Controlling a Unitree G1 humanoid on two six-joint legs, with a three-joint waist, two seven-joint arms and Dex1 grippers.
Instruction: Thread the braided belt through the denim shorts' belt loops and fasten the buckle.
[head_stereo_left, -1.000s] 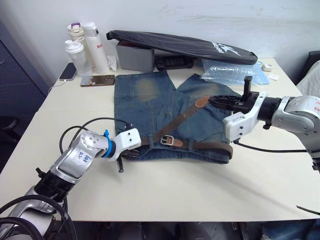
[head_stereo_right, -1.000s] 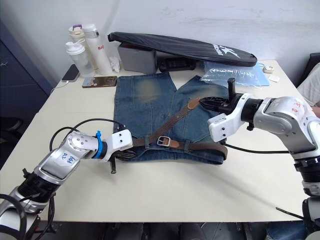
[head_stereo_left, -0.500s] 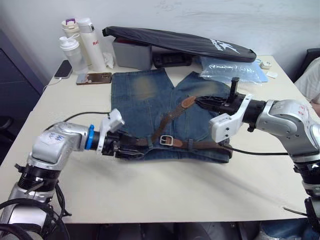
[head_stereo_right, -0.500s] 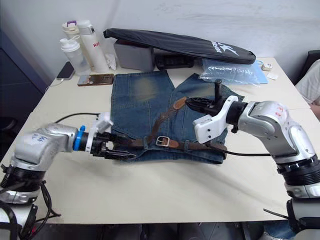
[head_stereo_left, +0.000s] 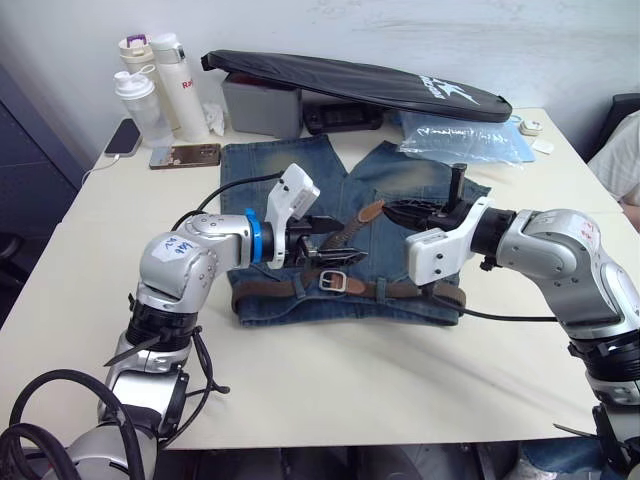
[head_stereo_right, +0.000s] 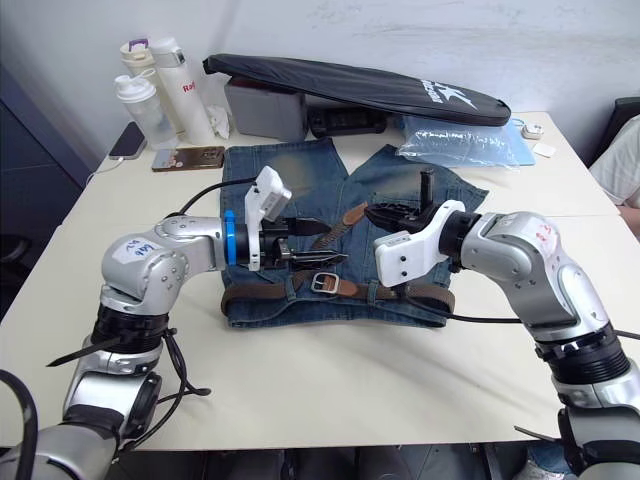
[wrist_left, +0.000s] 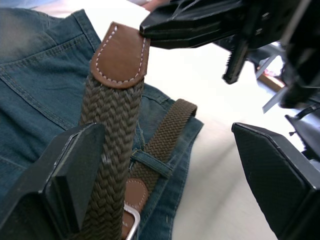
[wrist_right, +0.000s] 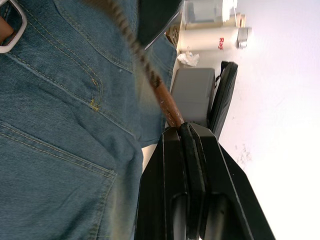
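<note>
The denim shorts (head_stereo_left: 290, 175) lie flat on the table (head_stereo_left: 330, 380), waistband toward me. The braided belt (head_stereo_left: 400, 290) runs along the waistband, under a belt loop (wrist_left: 150, 162), to the silver buckle (head_stereo_left: 345, 282). Its free end rises slanting away from the buckle to the tan tip (wrist_left: 120, 55). My right gripper (head_stereo_left: 390, 211) is shut on that tip, holding it well above the shorts. My left gripper (head_stereo_left: 335, 240) is open over the shorts, its fingers (wrist_left: 75, 180) standing on either side of the raised strap, with the strap against one finger.
Bottles (head_stereo_left: 150, 80), two phones (head_stereo_left: 183, 155), a grey box (head_stereo_left: 262, 105), a long black bag (head_stereo_left: 350, 85) and a clear plastic bag (head_stereo_left: 465, 135) line the table's far side. A black cable (head_stereo_left: 215, 195) loops from my left arm across the shorts' left leg.
My left arm has swung from the waistband's left end over the shorts to the belt's raised strap, and its gripper has opened. The right gripper still pinches the tip. The camera shifted.
</note>
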